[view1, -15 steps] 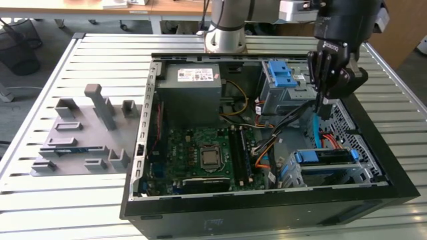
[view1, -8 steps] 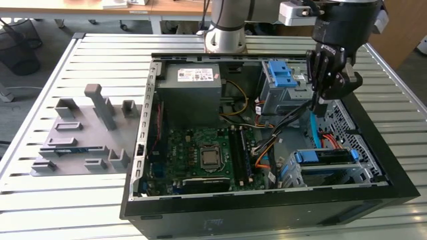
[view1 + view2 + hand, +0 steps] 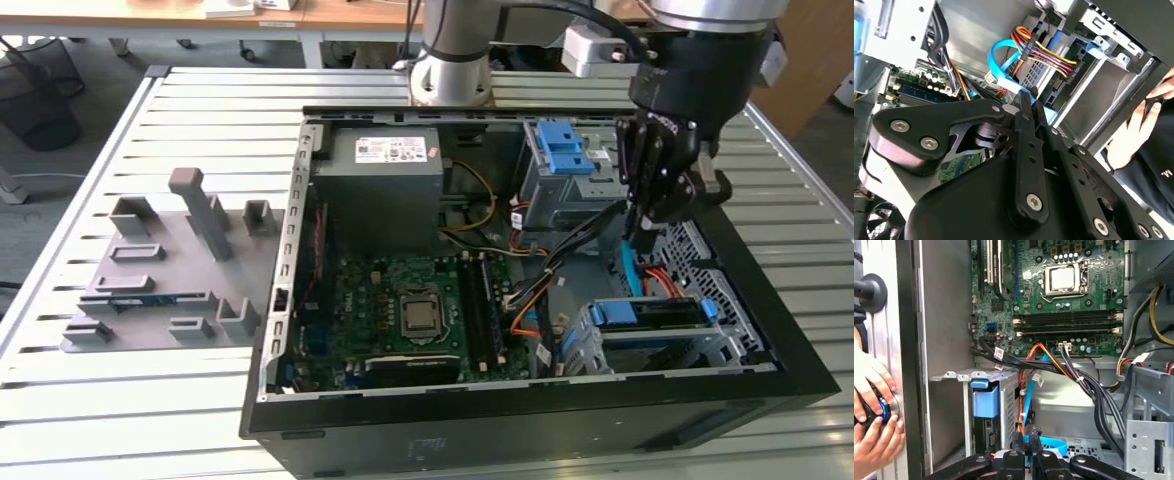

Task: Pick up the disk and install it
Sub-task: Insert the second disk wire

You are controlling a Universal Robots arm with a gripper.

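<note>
The disk (image 3: 647, 313) lies in the grey drive bay at the case's front corner on the exterior view's right. Its blue carrier frame edges a dark body. The first wrist view shows the carrier's blue end (image 3: 986, 404) inside the bay. My gripper (image 3: 638, 232) hangs fingers down inside the open case, above and just behind that bay, apart from the disk. In both wrist views the two black fingers stand nearly together with a cable between them (image 3: 1030, 102) (image 3: 1026, 437). A blue flat cable (image 3: 1049, 443) curls just beyond the fingertips.
The computer case (image 3: 287, 300) lies open on a slatted table. It holds a motherboard (image 3: 414, 305), a grey power supply (image 3: 387, 170), a blue latch bracket (image 3: 566, 148) and cable bundles (image 3: 1089, 385). A grey fixture plate (image 3: 154, 280) lies at the exterior view's left. A person's hands (image 3: 874, 412) rest outside the case wall.
</note>
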